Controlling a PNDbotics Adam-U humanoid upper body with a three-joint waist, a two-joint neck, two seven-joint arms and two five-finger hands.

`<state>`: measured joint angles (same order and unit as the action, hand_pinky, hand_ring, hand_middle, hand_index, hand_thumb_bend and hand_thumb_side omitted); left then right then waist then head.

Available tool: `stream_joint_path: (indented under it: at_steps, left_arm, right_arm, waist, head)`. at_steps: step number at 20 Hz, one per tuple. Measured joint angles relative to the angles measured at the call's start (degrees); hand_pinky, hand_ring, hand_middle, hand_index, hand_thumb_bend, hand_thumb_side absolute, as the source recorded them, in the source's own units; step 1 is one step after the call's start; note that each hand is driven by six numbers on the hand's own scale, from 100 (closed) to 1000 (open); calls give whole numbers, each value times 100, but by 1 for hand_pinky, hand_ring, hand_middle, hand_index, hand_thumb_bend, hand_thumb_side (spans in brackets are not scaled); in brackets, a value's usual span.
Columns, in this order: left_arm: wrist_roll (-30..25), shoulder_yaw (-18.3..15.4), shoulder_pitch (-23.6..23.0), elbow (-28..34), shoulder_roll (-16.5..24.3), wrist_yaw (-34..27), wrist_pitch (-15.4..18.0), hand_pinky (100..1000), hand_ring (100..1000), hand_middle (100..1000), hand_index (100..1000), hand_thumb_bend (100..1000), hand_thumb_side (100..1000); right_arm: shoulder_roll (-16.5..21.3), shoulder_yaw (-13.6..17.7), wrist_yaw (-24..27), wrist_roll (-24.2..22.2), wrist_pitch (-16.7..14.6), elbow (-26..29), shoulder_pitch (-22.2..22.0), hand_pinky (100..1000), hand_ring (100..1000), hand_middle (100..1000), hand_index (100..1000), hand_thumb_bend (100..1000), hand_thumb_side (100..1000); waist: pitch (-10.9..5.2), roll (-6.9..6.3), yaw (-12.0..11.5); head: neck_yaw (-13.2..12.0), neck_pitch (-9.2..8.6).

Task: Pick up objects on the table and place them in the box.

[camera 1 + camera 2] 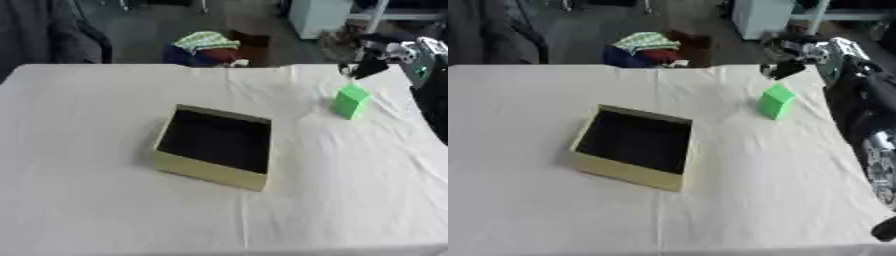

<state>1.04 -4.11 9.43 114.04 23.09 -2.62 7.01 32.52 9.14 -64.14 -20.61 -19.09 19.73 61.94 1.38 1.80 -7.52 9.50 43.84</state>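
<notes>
Hovering just above the green block (pixel 351 101), right hand (pixel 785 67), fingers open, how wide impossible to tell, block untouched.

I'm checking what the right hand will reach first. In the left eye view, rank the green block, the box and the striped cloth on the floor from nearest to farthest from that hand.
From the right hand:
1. Green block, just below it.
2. Striped cloth, on the floor beyond the table's far edge.
3. Box, mid-table.
Cloth and box are a close call.

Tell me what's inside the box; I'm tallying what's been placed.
The box shows only a dark interior, nothing visibly inside. Its near wall hides a strip of the floor. The green block sits outside on the table.
</notes>
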Motion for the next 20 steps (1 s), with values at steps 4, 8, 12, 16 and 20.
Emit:
stream_joint_path:
  at_steps: [4,8,12,16,20]
  left_arm:
    - [-27,17,-6,-4,0,-16,-21,662,523,492,659,100,479]
    - [-59,31,-17,-10,0,-31,-36,663,524,493,660,100,483]
    - [-97,32,-21,-11,0,-38,-54,663,525,493,660,100,481]
    - [-99,32,0,-11,20,-51,-56,662,525,494,660,100,477]
    - [-83,32,59,-11,135,-111,-72,662,525,493,660,100,475]
  right_arm:
    - [-12,-6,246,64,321,-333,58,912,975,970,1000,100,577]
    - [-12,-119,471,153,508,-698,57,913,976,969,1000,100,618]
    - [-11,-266,684,267,572,-999,53,913,974,968,1000,100,631]
    - [-1,-400,840,385,558,-1209,41,915,979,974,1000,100,636]
    - [9,-499,893,499,538,-1346,1,924,999,1000,1000,100,636]
  waist:
    - [-12,5,-2]
    - [-24,15,3]
    - [-26,31,8]
    - [-33,31,9]
    - [-35,23,16]
  head:
    - [32,0]
    - [61,0]
    - [76,0]
    - [102,0]
    - [131,0]
